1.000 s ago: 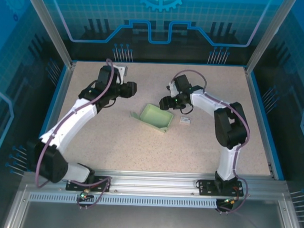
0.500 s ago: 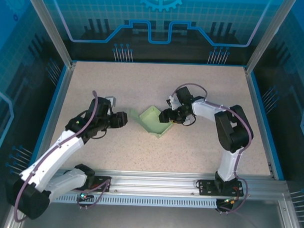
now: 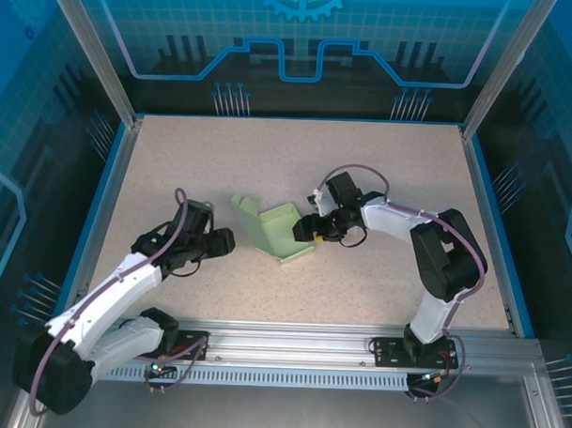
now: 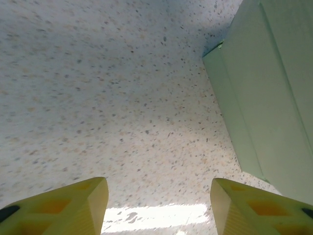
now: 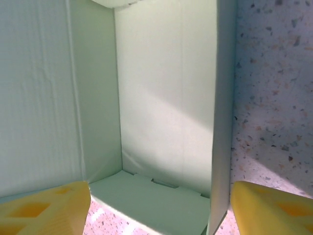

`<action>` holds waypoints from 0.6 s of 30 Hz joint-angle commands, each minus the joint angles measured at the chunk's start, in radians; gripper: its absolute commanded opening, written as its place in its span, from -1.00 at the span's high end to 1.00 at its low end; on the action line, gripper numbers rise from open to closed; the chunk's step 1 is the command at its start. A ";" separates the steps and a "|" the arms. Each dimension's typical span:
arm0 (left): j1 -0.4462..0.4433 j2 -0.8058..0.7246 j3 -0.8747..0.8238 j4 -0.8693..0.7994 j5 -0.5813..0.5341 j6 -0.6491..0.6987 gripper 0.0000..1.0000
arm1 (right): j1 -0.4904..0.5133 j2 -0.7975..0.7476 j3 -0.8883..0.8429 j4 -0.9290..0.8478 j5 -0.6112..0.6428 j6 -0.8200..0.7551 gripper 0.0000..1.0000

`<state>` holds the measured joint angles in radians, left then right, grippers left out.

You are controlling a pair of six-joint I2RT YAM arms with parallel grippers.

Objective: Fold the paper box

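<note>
Left pincer (image 3: 219, 241): it is held low over the left part of the surface, aimed at the box. In the left wrist view its yellow fingertips (image 4: 63, 205) are spread wide, with bare speckled top between them. Nothing is held.

Surface (image 3: 377, 292): a pale speckled top, seen bare around the box.

Paper box (image 3: 281, 233): it is found in the middle of the surface, between the two pincers. It is near the left pincer but apart from it, and its right end is met by the right pincer. It is made of pale green card, with one loose flap (image 3: 243, 204) sticking out at the far left corner.

Right pincer (image 3: 307, 230): it is placed at the right end of the box. In the right wrist view its jaws are set wide apart, with one upright wall (image 5: 222, 122) of the box standing between them. No finger is seen pressing on the card, so nothing is judged to be gripped.

Done so far: the sheet is judged to be partly formed. Side walls are raised around a flat bottom panel, and an open tray shape is made.

Left to do: the loose flap is not yet folded in, the top is open, and no closure is seen. The task is judged to be about midway.
</note>
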<state>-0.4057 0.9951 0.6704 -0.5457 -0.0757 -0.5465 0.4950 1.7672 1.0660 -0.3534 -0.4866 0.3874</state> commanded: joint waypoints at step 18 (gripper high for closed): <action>-0.034 0.633 0.289 0.473 0.152 -0.014 -0.15 | -0.092 -0.105 -0.098 0.027 0.026 0.072 -0.47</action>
<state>-0.4370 1.5764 0.8875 -0.1303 0.0422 -0.5812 0.4110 1.6871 0.9802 -0.3454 -0.4713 0.4297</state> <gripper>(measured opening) 0.574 0.740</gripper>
